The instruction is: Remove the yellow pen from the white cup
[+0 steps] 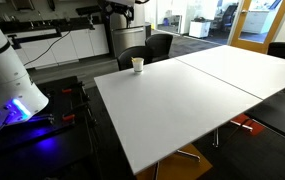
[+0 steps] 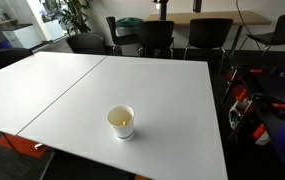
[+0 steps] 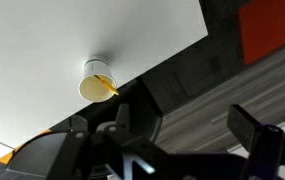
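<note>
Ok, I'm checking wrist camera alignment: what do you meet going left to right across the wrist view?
Orange part at the bottom edge → white cup holding the yellow pen → gripper, fingers apart.

Exterior views oblique, wrist overhead, cup (image 2: 123, 131) shared

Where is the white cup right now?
The white cup stands on the white table near its edge, by the black chairs in an exterior view; the wrist view shows the yellow pen inside.
</note>
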Controlling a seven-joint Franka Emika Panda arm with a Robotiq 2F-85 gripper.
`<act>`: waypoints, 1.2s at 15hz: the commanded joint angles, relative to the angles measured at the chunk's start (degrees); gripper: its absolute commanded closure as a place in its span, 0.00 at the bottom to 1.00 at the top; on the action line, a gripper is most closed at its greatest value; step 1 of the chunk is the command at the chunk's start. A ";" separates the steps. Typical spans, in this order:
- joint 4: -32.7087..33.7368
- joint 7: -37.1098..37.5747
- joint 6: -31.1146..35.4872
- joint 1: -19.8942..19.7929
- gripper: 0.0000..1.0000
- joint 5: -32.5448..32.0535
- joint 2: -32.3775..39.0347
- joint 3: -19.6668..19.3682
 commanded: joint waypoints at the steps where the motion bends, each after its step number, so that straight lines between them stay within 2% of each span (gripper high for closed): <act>1: 0.66 -1.49 -0.46 -2.47 0.00 0.23 1.18 2.78; 7: 2.29 -2.97 -0.85 -3.05 0.00 0.13 3.52 3.81; 9: 3.31 -6.27 2.29 -3.04 0.00 1.76 5.48 4.03; 11: 4.83 -12.44 6.93 -3.09 0.00 5.58 8.23 5.08; 13: 6.68 -20.02 6.91 -3.54 0.00 9.48 10.80 6.33; 18: 12.69 -33.64 4.85 -5.34 0.00 9.49 18.26 10.17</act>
